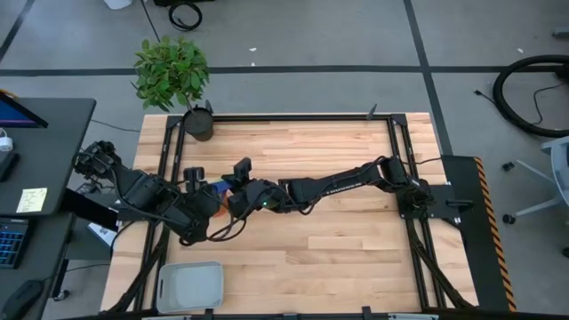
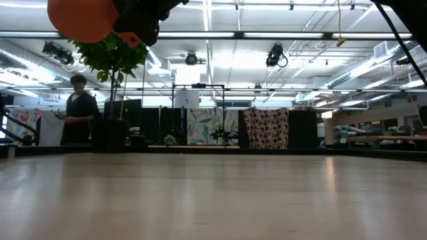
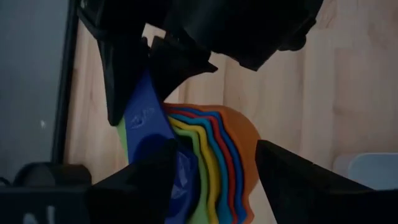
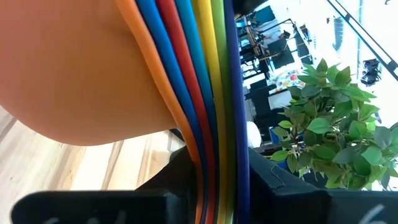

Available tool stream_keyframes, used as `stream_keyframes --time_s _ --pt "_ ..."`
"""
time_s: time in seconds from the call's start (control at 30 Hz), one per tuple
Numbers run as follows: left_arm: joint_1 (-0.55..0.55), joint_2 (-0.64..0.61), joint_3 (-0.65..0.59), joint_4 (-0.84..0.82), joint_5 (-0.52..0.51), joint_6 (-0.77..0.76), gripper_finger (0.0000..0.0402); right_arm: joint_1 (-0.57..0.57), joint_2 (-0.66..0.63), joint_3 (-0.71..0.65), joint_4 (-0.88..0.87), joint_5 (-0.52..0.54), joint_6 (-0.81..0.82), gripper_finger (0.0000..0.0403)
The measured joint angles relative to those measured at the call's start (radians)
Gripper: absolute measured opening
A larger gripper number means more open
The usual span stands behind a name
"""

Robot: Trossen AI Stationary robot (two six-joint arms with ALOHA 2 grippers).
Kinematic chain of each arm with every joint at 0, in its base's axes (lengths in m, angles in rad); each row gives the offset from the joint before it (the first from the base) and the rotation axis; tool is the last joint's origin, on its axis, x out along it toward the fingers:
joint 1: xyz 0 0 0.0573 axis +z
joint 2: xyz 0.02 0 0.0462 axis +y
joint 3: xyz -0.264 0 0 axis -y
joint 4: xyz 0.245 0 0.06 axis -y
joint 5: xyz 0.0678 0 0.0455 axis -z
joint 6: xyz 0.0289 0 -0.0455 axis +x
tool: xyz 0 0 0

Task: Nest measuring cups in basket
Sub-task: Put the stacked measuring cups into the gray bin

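The measuring cups (image 3: 205, 155) are nested into one stack, orange outermost and dark blue innermost, and hang in the air over the table's left middle (image 1: 216, 203). My right gripper (image 4: 217, 180) reaches in from the table's right and is shut on the stacked handles. My left gripper (image 3: 214, 186) is open, with one finger on each side of the bowls. The low view shows the orange cup (image 2: 83, 19) high above the tabletop. The basket (image 1: 189, 284) sits at the near left edge. My right gripper pinches the stacked flat handles (image 4: 208, 143) between its two fingers, all layers together, coming nearly level from the table's right. The stack is lifted clear of the table and turned on its side. My left gripper's one finger (image 3: 143, 186) overlaps the dark blue cup; I cannot tell whether it touches.
A dark round plant pot (image 1: 199, 123) with a leafy plant stands at the far left corner. A black frame (image 1: 391, 160) runs along the table's sides. A person (image 2: 77, 110) stands in the room behind the table.
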Motion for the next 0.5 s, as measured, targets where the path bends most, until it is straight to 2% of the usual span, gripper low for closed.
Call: stream_keyframes --time_s 0.5 --pt "0.000 0.000 0.000 -0.012 0.051 -0.091 0.0222 -0.004 0.001 0.000 0.030 0.000 -0.027 0.0085"
